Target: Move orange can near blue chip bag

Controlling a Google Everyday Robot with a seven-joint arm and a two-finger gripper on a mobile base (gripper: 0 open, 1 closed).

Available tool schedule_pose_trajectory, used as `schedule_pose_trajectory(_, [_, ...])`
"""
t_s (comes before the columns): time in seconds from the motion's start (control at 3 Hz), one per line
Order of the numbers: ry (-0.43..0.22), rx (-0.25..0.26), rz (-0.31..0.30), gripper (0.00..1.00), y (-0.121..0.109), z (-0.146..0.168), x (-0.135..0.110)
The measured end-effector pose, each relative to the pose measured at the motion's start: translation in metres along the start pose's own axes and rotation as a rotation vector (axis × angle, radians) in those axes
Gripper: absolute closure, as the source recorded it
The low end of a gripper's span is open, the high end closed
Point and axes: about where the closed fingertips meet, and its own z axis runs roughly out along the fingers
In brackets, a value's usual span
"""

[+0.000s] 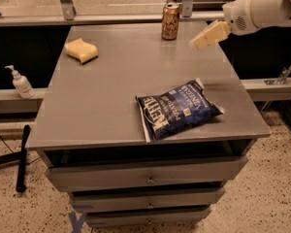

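One small orange-brown metal drink can point(170, 21) upright at grey bench point(102, 106) 12 o'clock edge | cream wedge-shaped gripper point(207, 35) hovers near can's 4 o'clock, apart; open or closed: cannot tell | dark navy crinkled chip bag point(179, 114) at bench 5 o'clock, well apart from can

1. The bag point(179, 113) on the table point(111, 91) carries "KETTLE" in large white capitals along its left part.
2. Smaller white lettering on the bag's right part is too fine to read.
3. The can point(170, 21) has pale markings that cannot be read.
4. A blue "X" mark point(76, 221) is on the floor point(262, 198), front left.
5. The tool point(206, 36) hangs over the table's far right edge, just right of the can.
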Motion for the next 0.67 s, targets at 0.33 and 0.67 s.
schedule_pose_trajectory(0.33, [-0.104, 0.041, 0.084, 0.00, -0.0144, 0.0365, -0.0152])
schedule_pose_trajectory(0.67, [-0.130, 0.076, 0.091, 0.00, -0.0236, 0.0391, -0.0205])
